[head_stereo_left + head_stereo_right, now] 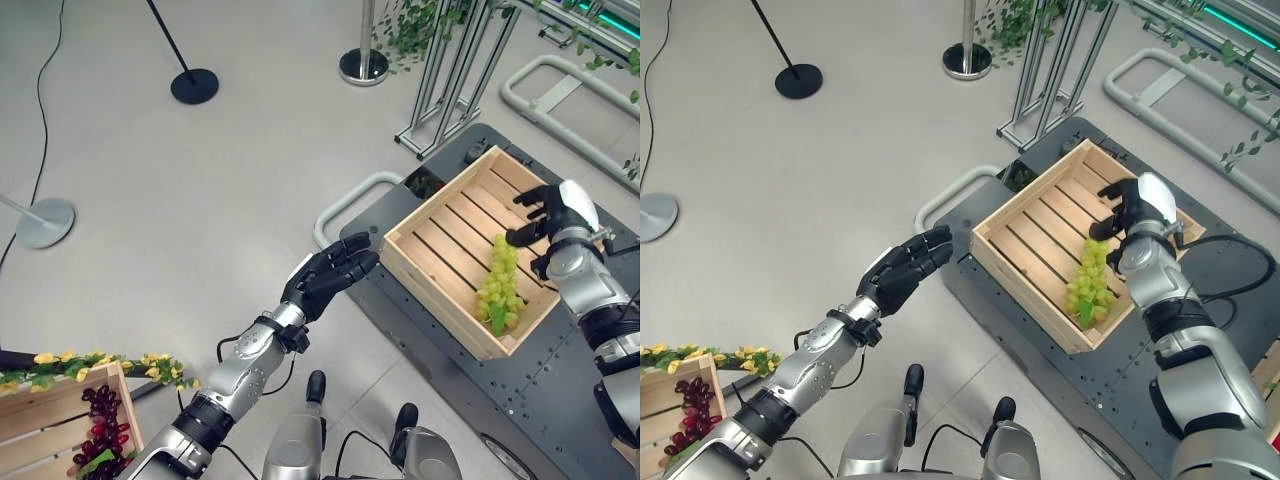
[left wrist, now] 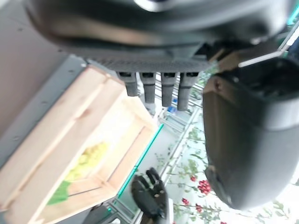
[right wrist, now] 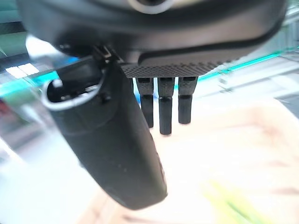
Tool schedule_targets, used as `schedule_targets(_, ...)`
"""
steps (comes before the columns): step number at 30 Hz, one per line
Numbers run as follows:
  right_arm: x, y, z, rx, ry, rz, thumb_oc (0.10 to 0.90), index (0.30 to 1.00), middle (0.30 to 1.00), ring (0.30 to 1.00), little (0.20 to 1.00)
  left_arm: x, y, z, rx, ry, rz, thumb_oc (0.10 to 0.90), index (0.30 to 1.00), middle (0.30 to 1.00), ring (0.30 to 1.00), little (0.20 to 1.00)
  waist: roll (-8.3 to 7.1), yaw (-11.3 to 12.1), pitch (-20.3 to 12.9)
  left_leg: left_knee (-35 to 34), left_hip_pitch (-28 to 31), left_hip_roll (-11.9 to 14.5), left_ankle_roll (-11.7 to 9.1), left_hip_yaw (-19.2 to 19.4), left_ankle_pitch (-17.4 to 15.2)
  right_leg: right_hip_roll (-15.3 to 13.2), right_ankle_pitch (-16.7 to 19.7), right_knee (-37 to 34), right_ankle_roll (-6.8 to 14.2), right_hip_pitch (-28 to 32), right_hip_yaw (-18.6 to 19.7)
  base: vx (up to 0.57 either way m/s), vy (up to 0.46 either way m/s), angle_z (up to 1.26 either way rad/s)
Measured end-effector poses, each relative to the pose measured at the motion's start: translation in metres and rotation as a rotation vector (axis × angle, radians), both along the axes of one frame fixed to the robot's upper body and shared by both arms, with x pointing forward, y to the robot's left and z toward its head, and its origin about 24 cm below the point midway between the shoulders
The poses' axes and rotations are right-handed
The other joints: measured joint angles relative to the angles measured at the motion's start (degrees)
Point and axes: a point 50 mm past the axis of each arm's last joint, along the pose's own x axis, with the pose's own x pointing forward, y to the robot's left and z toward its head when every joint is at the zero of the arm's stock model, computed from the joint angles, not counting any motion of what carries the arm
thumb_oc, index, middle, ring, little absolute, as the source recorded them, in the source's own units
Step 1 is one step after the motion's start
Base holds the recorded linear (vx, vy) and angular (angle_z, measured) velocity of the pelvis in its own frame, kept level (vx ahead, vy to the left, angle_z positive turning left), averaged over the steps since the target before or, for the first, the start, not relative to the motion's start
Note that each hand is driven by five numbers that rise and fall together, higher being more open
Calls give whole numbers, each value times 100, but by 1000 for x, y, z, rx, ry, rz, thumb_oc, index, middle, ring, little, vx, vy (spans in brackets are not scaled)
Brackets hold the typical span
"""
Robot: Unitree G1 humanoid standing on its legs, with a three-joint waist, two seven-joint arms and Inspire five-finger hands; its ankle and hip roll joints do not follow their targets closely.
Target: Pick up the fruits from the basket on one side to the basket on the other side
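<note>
A bunch of green grapes [image 1: 500, 288] lies in the wooden crate [image 1: 432, 212] on the dark platform at the right. My right hand [image 1: 545, 215] hovers mostly closed just above the crate's far side, past the grapes and holding nothing. My left hand [image 1: 328, 275] is stretched out open over the floor, a short way left of the crate, empty. A second wooden crate [image 1: 45, 425] at the lower left holds a bunch of dark red grapes [image 1: 103, 425]. The left wrist view shows the green grapes [image 2: 88, 156] in the crate [image 2: 70, 116] and my right hand [image 2: 150, 193] beyond it.
The crate rests on a dark wheeled platform [image 1: 560, 400] with a grey tube handle [image 1: 345, 205]. Yellow flowers [image 1: 95, 365] line the left crate. Stanchion bases [image 1: 194, 86] [image 1: 45, 222] [image 1: 363, 66] and a metal rack [image 1: 450, 70] stand on the grey floor behind.
</note>
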Motion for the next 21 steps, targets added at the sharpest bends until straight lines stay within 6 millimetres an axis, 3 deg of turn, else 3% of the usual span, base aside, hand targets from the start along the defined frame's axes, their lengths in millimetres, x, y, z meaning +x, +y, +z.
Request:
schedule_targets(3, -1, 1, -14, 86, 38, -56, 800, 900, 900, 900, 900, 0, -1, -7, 14, 23, -4, 800, 900, 900, 900, 900, 45, -2, 99, 69, -164, 1, -1, -7, 10, -11, -3, 110, -13, -190, 9, -124, 46, -1)
schedule_targets(6, 2, -5, -5, 108, 31, -110, 800, 900, 900, 900, 900, 4, -3, 1, 6, -12, -2, 800, 900, 900, 900, 900, 177, 1, 395, 113, -386, 8, -6, -24, 65, -12, -2, 234, -34, -437, 17, -82, 53, 2)
schedule_targets(9, 1, -8, -10, 173, 39, -154, 800, 900, 900, 900, 900, 6, -4, 2, 6, -17, 6, 800, 900, 900, 900, 900, 275, 2, 577, 93, -481, 4, -12, -60, 101, -13, 3, 288, -42, -561, 18, -25, 25, 1)
schedule_targets(12, -1, -7, -19, 187, 68, -175, 800, 900, 900, 900, 900, 7, -3, 1, 7, -20, 17, 800, 900, 900, 900, 900, 283, 4, 584, 30, -485, 2, -17, -56, 108, -13, 2, 279, -44, -596, 19, -29, 36, -1)
schedule_targets(21, -5, -15, -20, 296, 56, -274, 800, 900, 900, 900, 900, 11, -5, 8, -7, -43, 14, 800, 900, 900, 900, 900, 273, 2, 590, -1, -475, 9, -17, -58, 109, -5, 4, 209, -42, -557, -10, 0, 0, 0)
